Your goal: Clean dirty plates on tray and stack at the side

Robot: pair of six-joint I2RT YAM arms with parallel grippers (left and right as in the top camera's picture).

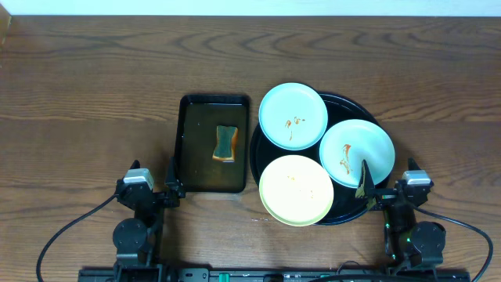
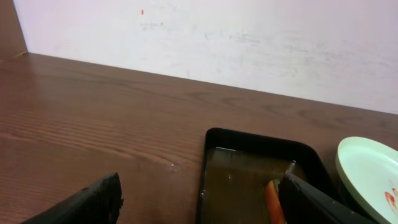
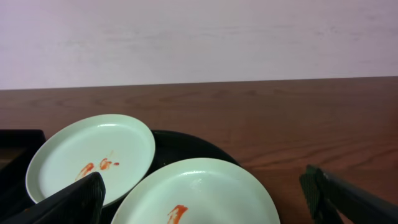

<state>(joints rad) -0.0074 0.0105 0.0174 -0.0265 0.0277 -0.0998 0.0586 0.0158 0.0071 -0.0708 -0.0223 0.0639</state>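
Note:
The round black tray (image 1: 362, 106) holds three plates. A mint-blue plate (image 1: 293, 115) with a sauce smear lies at its back left. A second mint-blue plate (image 1: 356, 152) with a smear lies at the right. A pale yellow plate (image 1: 296, 189) lies at the front. My left gripper (image 1: 150, 189) is open and empty at the table's front left. My right gripper (image 1: 385, 193) is open and empty at the tray's front right edge. The right wrist view shows both mint plates (image 3: 90, 158) (image 3: 199, 193) between the open fingers (image 3: 205, 199). The left fingers (image 2: 199, 202) are spread apart.
A rectangular black tray (image 1: 191, 153) with a green and orange sponge (image 1: 225, 143) stands left of the round tray; it also shows in the left wrist view (image 2: 249, 168). Bare wooden table (image 1: 86, 94) lies to the left and behind.

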